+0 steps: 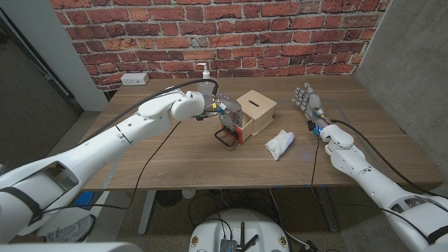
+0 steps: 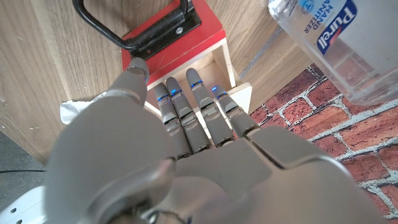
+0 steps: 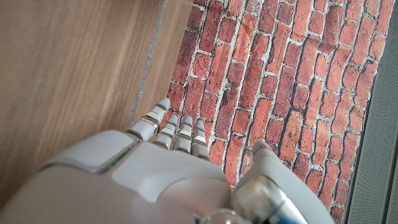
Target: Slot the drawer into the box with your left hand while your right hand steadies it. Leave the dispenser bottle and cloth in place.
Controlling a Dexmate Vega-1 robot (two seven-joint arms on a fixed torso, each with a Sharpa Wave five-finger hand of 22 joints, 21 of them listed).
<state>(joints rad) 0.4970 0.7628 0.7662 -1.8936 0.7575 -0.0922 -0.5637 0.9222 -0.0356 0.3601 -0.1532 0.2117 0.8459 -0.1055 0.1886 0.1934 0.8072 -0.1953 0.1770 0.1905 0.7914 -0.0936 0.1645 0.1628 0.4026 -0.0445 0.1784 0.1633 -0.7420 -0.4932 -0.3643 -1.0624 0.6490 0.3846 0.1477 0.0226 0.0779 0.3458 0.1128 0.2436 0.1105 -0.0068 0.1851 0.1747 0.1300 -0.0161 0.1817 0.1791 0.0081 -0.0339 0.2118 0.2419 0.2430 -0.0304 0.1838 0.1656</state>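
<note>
On the wooden surface (image 1: 210, 164), before a brick wall, the box (image 1: 256, 111) stands mid-table with the red-fronted drawer (image 1: 232, 129) partly out, gripped by the left robot hand (image 1: 222, 106). The left wrist view shows its fingers (image 2: 186, 106) curled inside the drawer. The right robot hand (image 1: 308, 99) stands apart, spread and empty. The cloth (image 1: 280, 143) lies between; the dispenser bottle (image 1: 205, 75) stands behind.
</note>
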